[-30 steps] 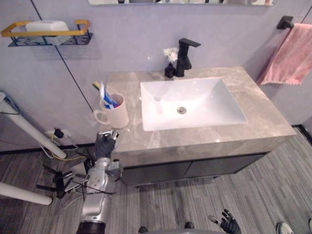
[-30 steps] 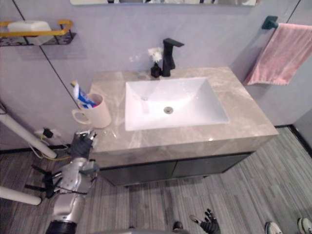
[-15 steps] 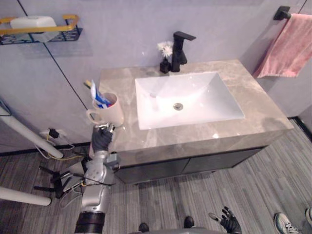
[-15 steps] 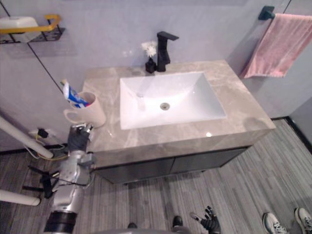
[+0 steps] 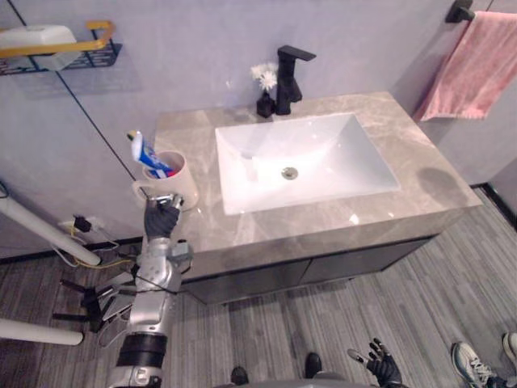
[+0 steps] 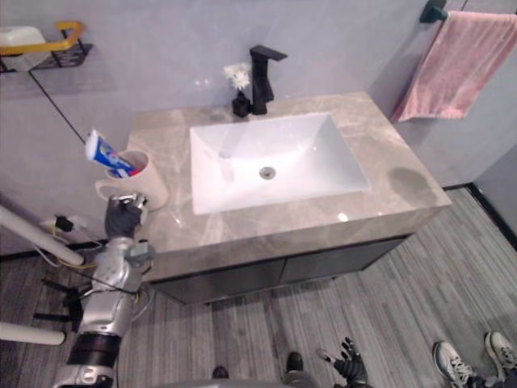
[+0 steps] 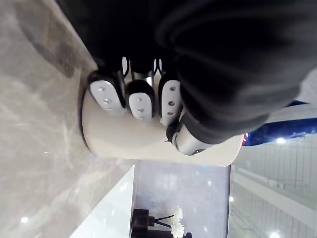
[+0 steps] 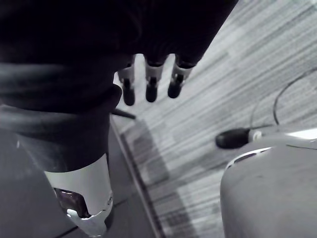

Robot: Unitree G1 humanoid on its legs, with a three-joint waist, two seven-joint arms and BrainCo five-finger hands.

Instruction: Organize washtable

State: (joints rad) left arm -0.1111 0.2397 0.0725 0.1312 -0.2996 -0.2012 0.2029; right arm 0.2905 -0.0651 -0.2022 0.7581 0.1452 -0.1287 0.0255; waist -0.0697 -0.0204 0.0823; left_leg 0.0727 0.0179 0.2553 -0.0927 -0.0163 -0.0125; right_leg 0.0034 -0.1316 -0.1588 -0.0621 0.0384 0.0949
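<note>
— Where is the left hand?
— Up at the left front corner of the counter. Its fingers lie close side by side, and their tips and the thumb are laid against the near wall of the cream mug. They touch it but are not wrapped round it.

— And the mug itself?
— It stands upright on the counter, just left of the white basin, with its handle turned away from the basin. A blue and white tube leans out of it toward the wall, and there is something red beside the tube that I can't make out.

— The other hand?
— The right hand hangs low over the grey plank floor, fingers loose and spread, holding nothing.

— What's further out?
— A black tap sits behind the basin with a small dark vase of white flowers just beside it. A pink towel hangs on the right wall, and a shelf on the left wall carries a white block. Someone's shoe shows at the floor's right edge.
</note>
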